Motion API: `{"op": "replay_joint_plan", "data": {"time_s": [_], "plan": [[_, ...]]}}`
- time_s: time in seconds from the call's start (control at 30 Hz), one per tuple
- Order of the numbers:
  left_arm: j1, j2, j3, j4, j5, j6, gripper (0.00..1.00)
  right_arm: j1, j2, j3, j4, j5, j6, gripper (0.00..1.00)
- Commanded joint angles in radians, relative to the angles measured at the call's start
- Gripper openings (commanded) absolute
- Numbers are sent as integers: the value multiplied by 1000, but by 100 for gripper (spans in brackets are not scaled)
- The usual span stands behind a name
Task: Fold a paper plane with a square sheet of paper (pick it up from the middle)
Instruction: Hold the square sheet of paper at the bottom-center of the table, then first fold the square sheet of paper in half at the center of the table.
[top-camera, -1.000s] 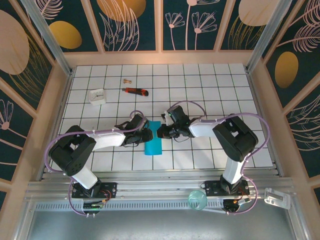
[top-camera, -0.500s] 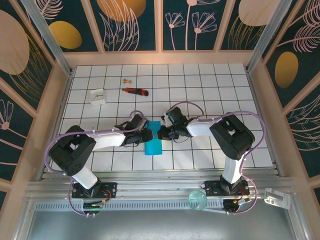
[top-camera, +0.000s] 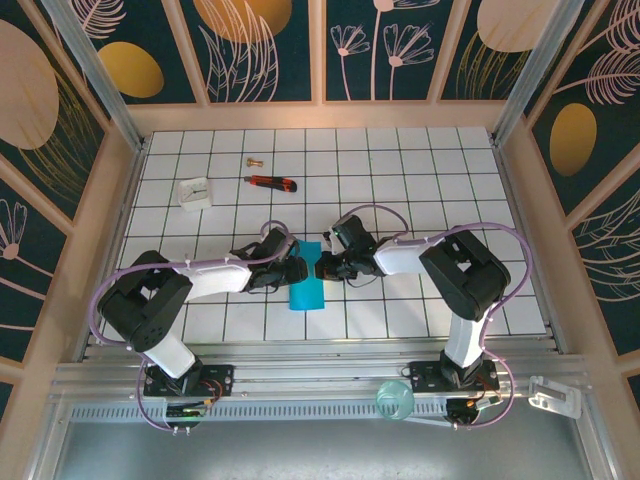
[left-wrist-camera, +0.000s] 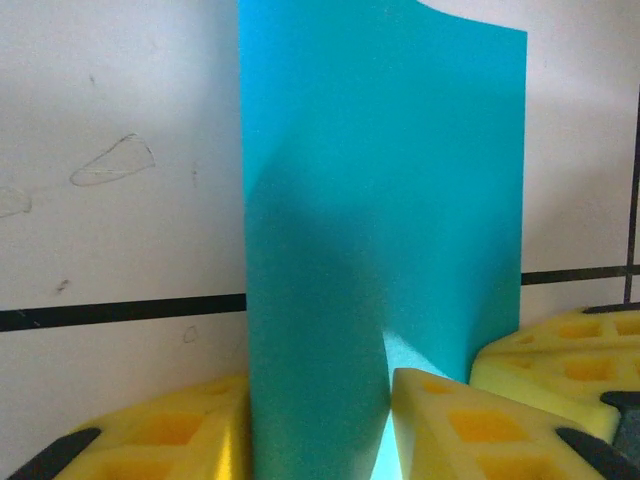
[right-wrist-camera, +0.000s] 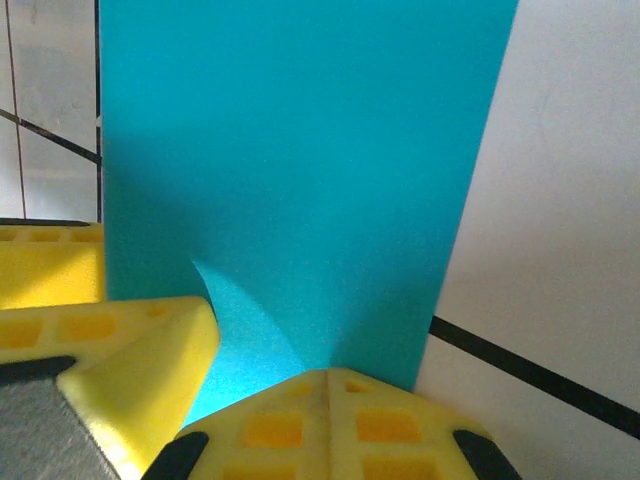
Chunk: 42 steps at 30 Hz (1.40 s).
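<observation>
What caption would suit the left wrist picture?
A teal paper sheet stands between yellow fingertips over a white tiled table.

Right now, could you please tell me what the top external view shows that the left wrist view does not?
The top external view adds the wider layout: the left gripper and right gripper facing each other at the square sheet of paper, with the utility knife and white block farther back. The left wrist view adds close detail: the sheet's edge curling up between the yellow pads. Both share the teal sheet on the white tiled table.
</observation>
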<state>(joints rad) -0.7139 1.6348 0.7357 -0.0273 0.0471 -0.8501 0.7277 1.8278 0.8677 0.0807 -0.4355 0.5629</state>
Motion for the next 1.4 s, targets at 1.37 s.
{"op": "replay_joint_plan", "data": {"time_s": [1.37], "plan": [[34, -14, -63, 19, 59, -44, 21, 2, 74, -105, -97, 152, 3, 0]]}}
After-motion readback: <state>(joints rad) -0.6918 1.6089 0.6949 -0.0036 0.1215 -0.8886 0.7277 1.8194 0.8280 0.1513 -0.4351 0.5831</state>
